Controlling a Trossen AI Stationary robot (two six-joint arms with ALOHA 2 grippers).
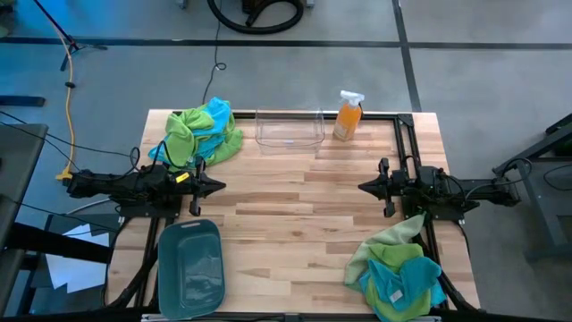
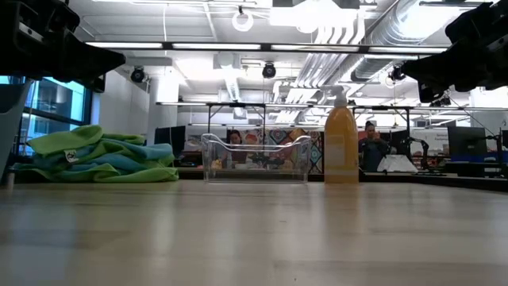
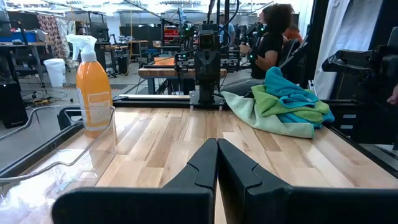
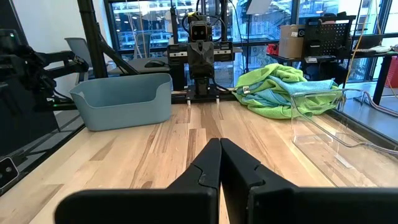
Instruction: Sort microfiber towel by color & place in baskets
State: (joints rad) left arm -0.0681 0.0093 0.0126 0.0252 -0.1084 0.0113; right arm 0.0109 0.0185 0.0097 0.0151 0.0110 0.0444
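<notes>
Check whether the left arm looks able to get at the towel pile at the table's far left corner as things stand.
Probably yes. The towel pile lies just beyond the left gripper, with nothing between them. The clear basket stands off to one side. The gripper is shut and would have to open first.

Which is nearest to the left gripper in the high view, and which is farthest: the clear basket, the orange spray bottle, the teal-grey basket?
From the left gripper, fingers shut:
1. Teal-grey basket, at the table's front edge on the left arm's side.
2. Clear basket, at the middle of the far edge.
3. Orange spray bottle, beside the clear basket, toward the right arm's side.
</notes>
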